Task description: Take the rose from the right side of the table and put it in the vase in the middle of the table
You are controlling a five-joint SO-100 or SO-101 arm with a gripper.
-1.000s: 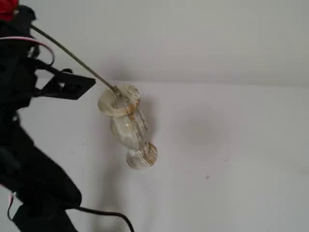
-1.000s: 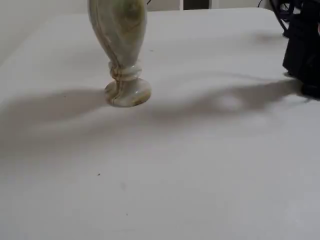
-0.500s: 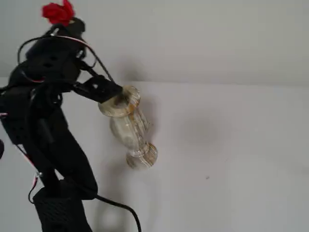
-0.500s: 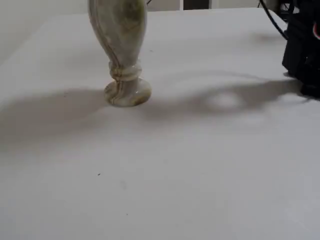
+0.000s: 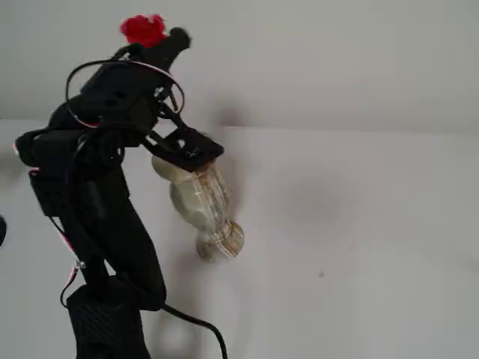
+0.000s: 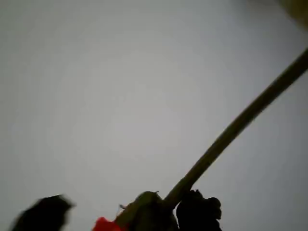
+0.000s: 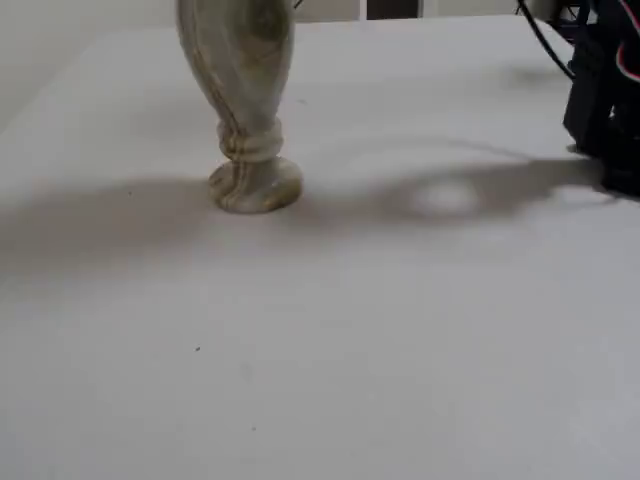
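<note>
The rose's red bloom (image 5: pixel 144 30) is held high above the table (image 5: pixel 359 224), with its base between my gripper's parted fingers. In the wrist view the grey-green stem (image 6: pixel 231 130) runs from the gripper (image 6: pixel 159 214) up to the right, and a bit of red bloom (image 6: pixel 103 225) shows at the bottom edge. The cream marble vase (image 5: pixel 198 200) stands upright on its round foot (image 7: pixel 255 186). A black plate on my wrist (image 5: pixel 183 146) covers the vase's rim, so the stem's lower end is hidden there.
My black arm and its base (image 5: pixel 101 321) fill the left of a fixed view, with a cable (image 5: pixel 194 325) trailing over the table. In another fixed view the base (image 7: pixel 605 100) stands at the right edge. White table spreads right of the vase.
My arm has swung right and up over the vase. The bloom moved from the far left to above the vase, the stem went from slanted to steep, and the wrist now covers the rim.
</note>
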